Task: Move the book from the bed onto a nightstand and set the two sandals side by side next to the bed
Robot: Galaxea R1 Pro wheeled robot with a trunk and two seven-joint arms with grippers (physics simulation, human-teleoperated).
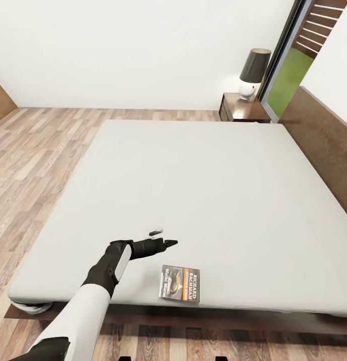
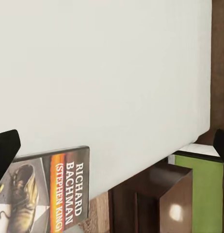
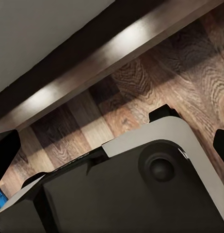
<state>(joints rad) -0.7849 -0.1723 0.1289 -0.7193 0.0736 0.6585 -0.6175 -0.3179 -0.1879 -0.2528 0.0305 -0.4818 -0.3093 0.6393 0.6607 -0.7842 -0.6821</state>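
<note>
Book (image 1: pixel 180 290) lies beside left gripper (image 1: pixel 163 237) (fingers apart) on bed (image 1: pixel 193 185).

White left forearm (image 1: pixel 75 311), black wrist, slim black pincer (image 1: pixel 160 238).

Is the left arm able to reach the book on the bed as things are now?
Probably yes. The left gripper hovers open over the mattress, just beyond the book, which lies flat near the bed's near edge. Nothing lies between them, so a short pull back and down should do.
</note>
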